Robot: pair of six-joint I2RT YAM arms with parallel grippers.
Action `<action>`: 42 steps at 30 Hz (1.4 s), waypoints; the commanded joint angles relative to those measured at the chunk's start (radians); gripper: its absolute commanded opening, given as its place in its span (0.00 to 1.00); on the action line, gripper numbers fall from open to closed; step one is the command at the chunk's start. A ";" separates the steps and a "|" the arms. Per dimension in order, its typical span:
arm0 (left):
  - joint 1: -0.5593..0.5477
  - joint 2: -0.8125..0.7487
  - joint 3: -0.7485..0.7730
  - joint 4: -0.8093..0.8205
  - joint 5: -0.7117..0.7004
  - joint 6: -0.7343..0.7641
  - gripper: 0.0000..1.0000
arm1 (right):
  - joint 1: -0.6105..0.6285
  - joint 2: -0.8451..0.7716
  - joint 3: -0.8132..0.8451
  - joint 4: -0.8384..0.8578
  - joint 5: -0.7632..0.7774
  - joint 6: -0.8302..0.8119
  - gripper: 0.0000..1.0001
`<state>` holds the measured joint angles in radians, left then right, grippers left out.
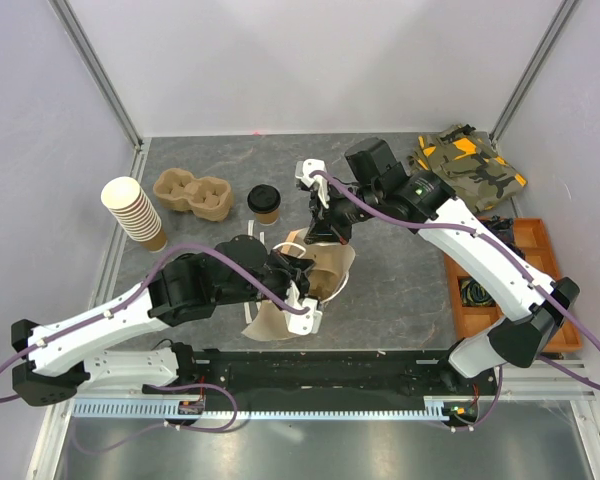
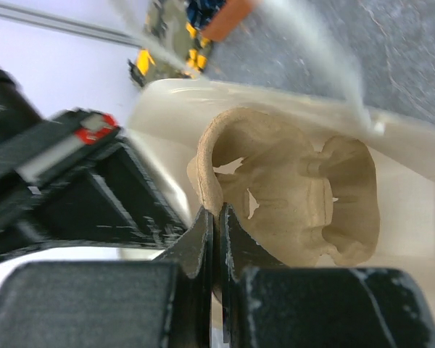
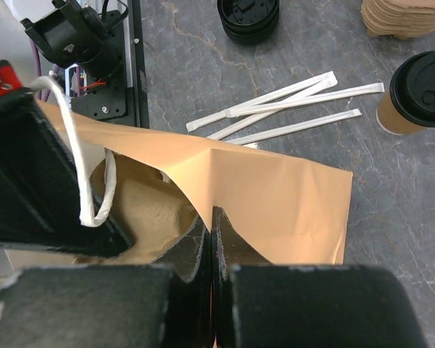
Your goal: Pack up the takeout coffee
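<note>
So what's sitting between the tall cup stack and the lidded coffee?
A two-cup cardboard carrier sits between the stack and the coffee; the top view shows it.

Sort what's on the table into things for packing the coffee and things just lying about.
For the job: lidded coffee cup; paper bag; pulp carrier in the bag.
Lying about: cup stack; second pulp carrier; wrapped straws; loose black lids; camouflage pouch; orange tray.

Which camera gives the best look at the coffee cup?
The top external view: the coffee stands whole and unblocked. The right wrist view shows it bigger but cut off at the frame's edge. The left wrist view misses it, looking into the bag and past it.
</note>
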<state>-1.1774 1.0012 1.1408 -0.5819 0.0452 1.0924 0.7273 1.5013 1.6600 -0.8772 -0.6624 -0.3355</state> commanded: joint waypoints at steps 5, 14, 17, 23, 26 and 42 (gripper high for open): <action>0.005 0.002 -0.035 -0.024 0.015 -0.078 0.02 | 0.004 -0.009 -0.022 0.030 -0.065 -0.006 0.00; 0.015 0.020 -0.088 0.007 0.005 -0.100 0.02 | 0.001 -0.007 -0.035 0.032 -0.060 -0.034 0.00; 0.018 0.033 -0.095 0.013 -0.018 -0.109 0.02 | 0.001 -0.006 -0.039 0.035 -0.066 -0.040 0.00; 0.019 0.050 -0.063 0.013 -0.042 -0.124 0.25 | 0.000 -0.006 -0.042 0.029 -0.063 -0.059 0.00; 0.018 0.051 -0.020 0.011 -0.042 -0.126 0.46 | 0.000 -0.004 -0.048 0.027 -0.060 -0.066 0.00; -0.004 0.020 0.172 0.001 0.018 -0.144 0.69 | -0.002 -0.018 -0.062 0.026 0.036 -0.125 0.00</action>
<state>-1.1706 1.0470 1.2358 -0.5987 0.0193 0.9920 0.7246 1.5017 1.5944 -0.8665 -0.6617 -0.4267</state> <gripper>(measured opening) 0.683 0.009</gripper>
